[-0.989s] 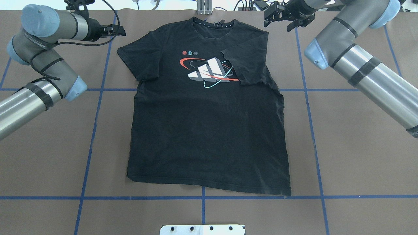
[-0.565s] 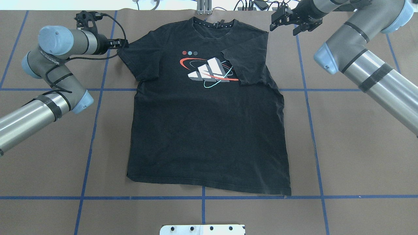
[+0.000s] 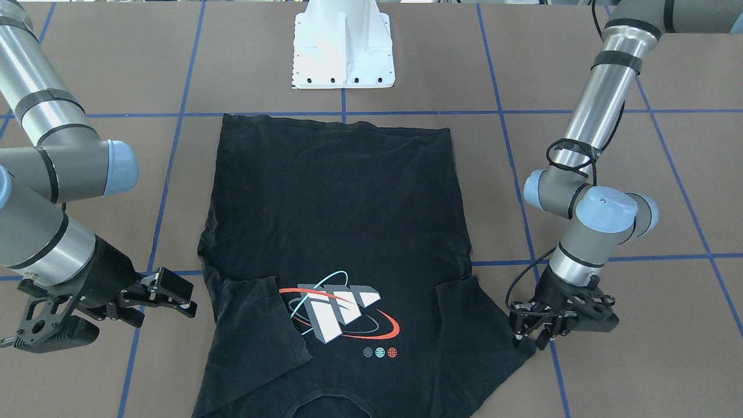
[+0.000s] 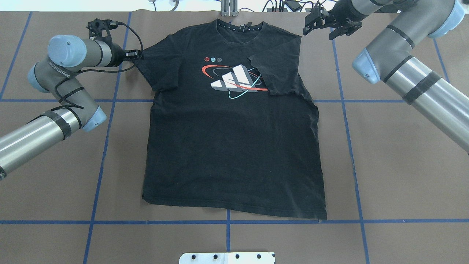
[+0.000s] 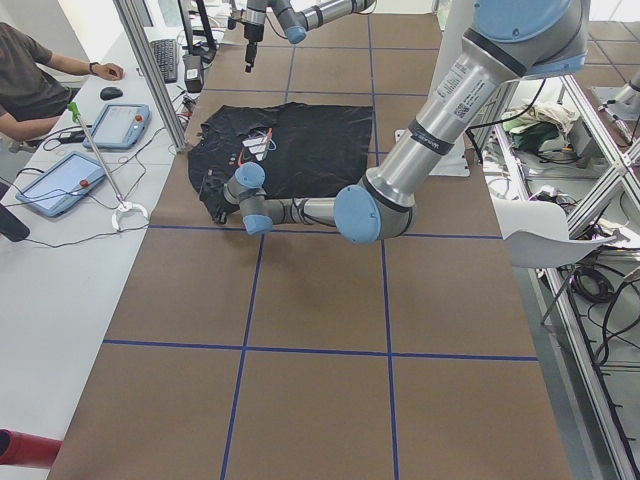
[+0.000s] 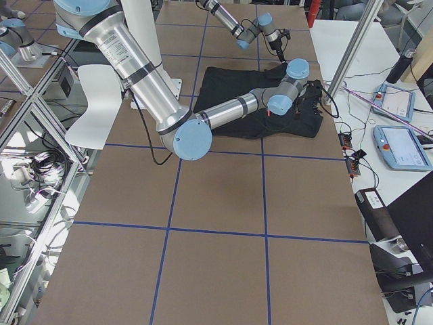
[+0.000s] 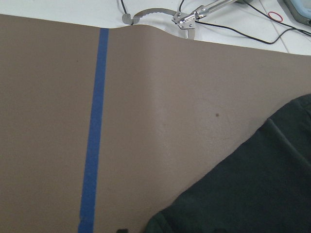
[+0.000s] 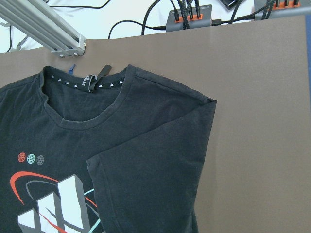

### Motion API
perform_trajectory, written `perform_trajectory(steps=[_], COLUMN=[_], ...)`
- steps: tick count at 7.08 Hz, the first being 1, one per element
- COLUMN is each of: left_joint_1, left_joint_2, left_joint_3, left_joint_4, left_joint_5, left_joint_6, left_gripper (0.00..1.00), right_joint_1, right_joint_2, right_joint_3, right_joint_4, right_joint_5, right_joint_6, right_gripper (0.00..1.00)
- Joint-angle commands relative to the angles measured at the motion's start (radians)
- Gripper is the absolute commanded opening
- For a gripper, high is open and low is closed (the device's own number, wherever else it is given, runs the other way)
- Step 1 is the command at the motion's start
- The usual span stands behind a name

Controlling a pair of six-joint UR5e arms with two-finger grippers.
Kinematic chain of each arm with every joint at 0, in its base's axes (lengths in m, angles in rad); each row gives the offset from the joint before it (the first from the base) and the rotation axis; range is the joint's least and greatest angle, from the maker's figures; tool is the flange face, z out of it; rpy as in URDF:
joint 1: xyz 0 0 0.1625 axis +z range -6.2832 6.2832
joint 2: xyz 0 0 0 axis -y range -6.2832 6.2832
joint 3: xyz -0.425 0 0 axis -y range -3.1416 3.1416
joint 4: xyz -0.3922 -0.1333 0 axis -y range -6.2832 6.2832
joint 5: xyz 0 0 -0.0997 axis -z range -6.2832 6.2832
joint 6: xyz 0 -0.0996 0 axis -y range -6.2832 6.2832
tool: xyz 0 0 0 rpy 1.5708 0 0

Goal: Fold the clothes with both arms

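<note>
Two arms, one black T-shirt (image 3: pixel 336 220) flat on the table (image 3: pixel 638 174), print up. Front-facing view: left gripper (image 3: pixel 537 339) sits right at the tip of the spread sleeve (image 3: pixel 482 313), tips down at the cloth, can't tell whether it's clenched on it or released; right gripper (image 3: pixel 188 302) has jaws spread, nothing between them, shirt just beside it but apart; the folded sleeve (image 3: pixel 255 325) nearest that gripper already lies turned in over the chest, its edge touching the graphic (image 3: pixel 336 313). Overhead: left gripper's tip meets the sleeve edge; right gripper is off the shoulder corner, apart; hem (image 4: pixel 234 211) is well away from both grippers. Exterior left and right: each near arm reaches to the shirt's edge, grip not readable. Left wrist: black cloth just under and beside the gripper, blue tape line (image 7: pixel 95 121) off to the other side, no fingers in shot. Right wrist: collar (image 8: pixel 80 122) and folded sleeve below the gripper. Step, my read: second sleeve fold, at the grasp stage. Next move calls for a sure pinch on the sleeve edge, a low lift, a carry inward over the chest to mirror the other sleeve, then a release.
</note>
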Motion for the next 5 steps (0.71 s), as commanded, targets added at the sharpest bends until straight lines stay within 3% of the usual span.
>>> perform_trajectory(steps=[1,3,4,5], left_joint_1=[0.000,0.000,-0.001,-0.003], left_joint_2=[-0.005,-0.006,-0.006,-0.011], left_joint_3=[0.005,0.007,0.007,0.007], left_joint_4=[0.000,0.000,0.000,0.002], left_joint_5=[0.001,0.002,0.002,0.001], left_joint_6=[0.000,-0.002,-0.005,-0.006], left_gripper=[0.53,0.36,0.07,0.00], right_joint_1=[0.000,-0.002,-0.003,-0.003], right_joint_2=[0.000,0.000,-0.001,-0.001], right_joint_3=[-0.005,-0.009,-0.011,-0.014], right_joint_4=[0.000,0.000,0.001,0.003], right_joint_5=[-0.001,-0.001,-0.001,-0.003], right_joint_6=[-0.002,-0.002,-0.002,-0.002], right_gripper=[1.00,1.00,1.00,1.00])
